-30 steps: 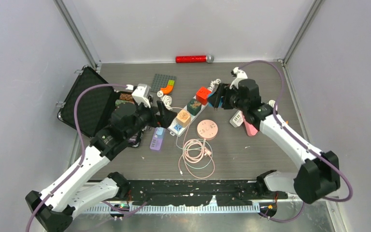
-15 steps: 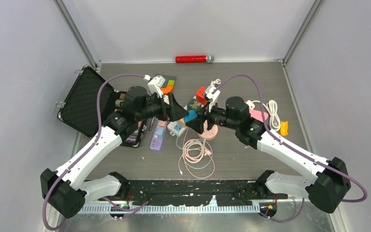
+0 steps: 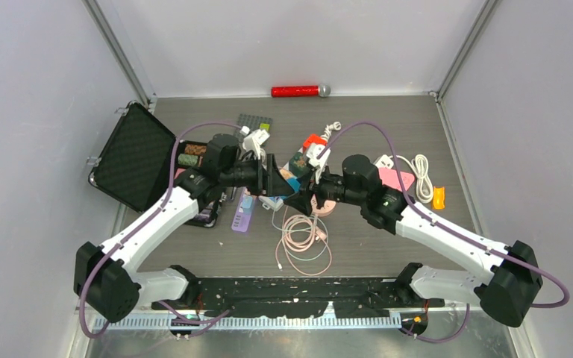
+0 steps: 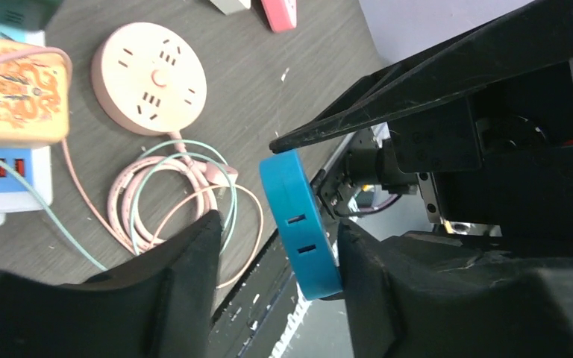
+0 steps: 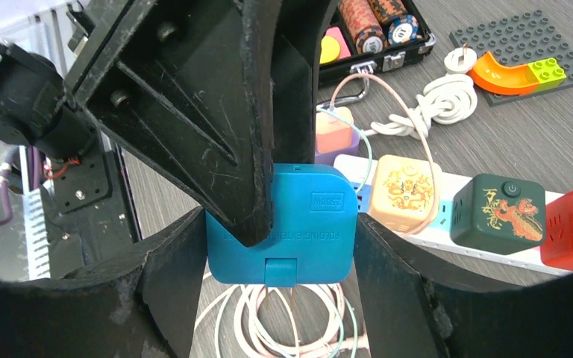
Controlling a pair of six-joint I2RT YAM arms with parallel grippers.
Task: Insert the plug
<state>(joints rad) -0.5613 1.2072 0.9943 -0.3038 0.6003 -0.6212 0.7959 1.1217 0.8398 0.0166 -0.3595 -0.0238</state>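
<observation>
The plug (image 5: 310,239) is a flat blue block with two metal prongs pointing down toward the coiled cables. My right gripper (image 5: 280,224) is shut on its two side edges and holds it above the table. My left gripper (image 4: 280,224) straddles the blue plug (image 4: 298,224): one finger (image 4: 388,283) touches its back, while the other finger (image 4: 171,291) stands apart from its slotted face. In the top view the two grippers, left (image 3: 280,179) and right (image 3: 302,186), meet over the white power strip (image 3: 272,197), which carries several cube adapters (image 5: 403,186).
A round pink socket (image 3: 321,201) and coiled pink and green cables (image 3: 302,235) lie under the grippers. An open black case (image 3: 130,156) sits at the left. A brick plate (image 3: 254,121) and red microphone (image 3: 298,91) are at the back. A white cable (image 3: 421,168) lies at the right.
Both arms have swung in to meet at the table's middle, the right one bringing the blue plug. My left jaws have narrowed around it.
</observation>
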